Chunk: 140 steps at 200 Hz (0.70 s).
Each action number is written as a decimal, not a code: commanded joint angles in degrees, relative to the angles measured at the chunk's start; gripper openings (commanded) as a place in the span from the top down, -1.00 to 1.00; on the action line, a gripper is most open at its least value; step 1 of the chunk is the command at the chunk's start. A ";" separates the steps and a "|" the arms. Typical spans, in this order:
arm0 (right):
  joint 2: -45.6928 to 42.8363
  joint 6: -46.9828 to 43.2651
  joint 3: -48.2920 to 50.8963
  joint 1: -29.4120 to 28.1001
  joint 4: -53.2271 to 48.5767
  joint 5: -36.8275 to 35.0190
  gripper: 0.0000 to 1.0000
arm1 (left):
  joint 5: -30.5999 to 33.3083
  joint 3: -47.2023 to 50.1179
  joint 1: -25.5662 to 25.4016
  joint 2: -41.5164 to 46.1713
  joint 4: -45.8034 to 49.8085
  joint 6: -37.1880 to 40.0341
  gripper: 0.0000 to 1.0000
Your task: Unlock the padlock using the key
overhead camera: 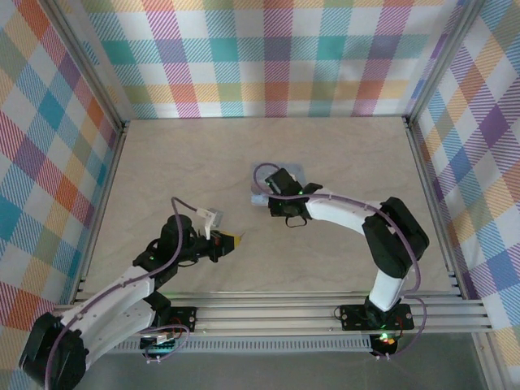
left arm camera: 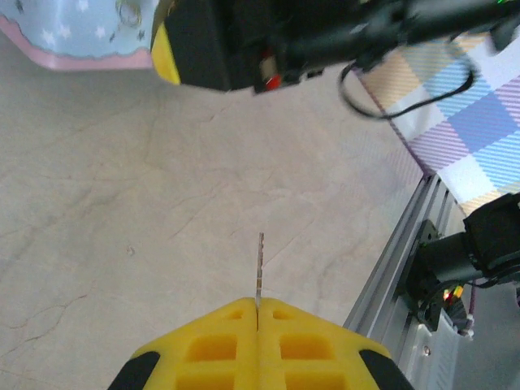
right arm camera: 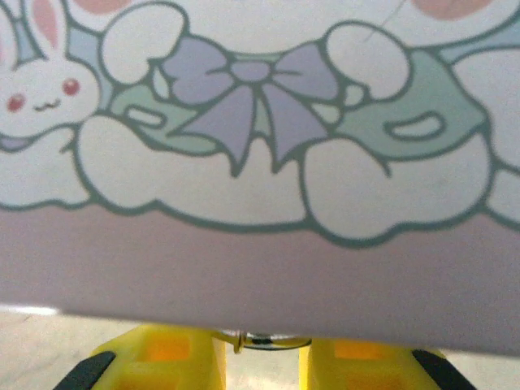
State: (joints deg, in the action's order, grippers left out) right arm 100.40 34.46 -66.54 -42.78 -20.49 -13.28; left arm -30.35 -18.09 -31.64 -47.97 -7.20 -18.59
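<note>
The pale blue cartoon-printed rectangular tin (overhead camera: 297, 170) is set near the middle of the light wooden table (overhead camera: 162, 162). The right gripper (right arm camera: 262, 357) is placed against the tin's near side, partly over it. The left gripper (overhead camera: 231, 240) is found nearer than the tin and to its left, well apart from it. The thin greyish metal key (left arm camera: 260, 264) is clamped between its fingers and projects forward.

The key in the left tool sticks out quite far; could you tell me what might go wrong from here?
1. The key is pinched only at its end by the shut left tool, so it may twist or slip when it meets resistance.
2. The tin hides most of the small metal part between the fingers of the right tool, so a poor hold there could go unnoticed.
</note>
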 commanded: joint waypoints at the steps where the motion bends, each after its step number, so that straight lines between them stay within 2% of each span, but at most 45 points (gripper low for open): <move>1: -3.19 -0.02 -4.21 1.59 -6.51 8.99 1.00 | 0.94 -1.65 -1.59 -5.01 -8.35 1.49 1.00; 34: -2.85 -0.26 -7.72 2.78 -12.82 15.82 1.00 | 1.97 -4.56 -4.23 -14.61 -14.64 3.74 1.00; 78: -1.27 -2.34 -10.99 3.72 -18.87 21.57 1.00 | 2.48 -8.23 -4.92 -24.68 -20.40 5.90 1.00; 140: -0.37 -2.47 -12.37 5.54 -20.36 30.54 1.00 | 1.26 -11.64 -4.92 -36.08 -29.59 5.14 1.00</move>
State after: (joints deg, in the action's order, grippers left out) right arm 99.70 32.64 -75.61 -38.15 -39.59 11.07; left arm -28.21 -28.42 -35.92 -81.25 -29.36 -14.06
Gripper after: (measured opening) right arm 0.231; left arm 0.041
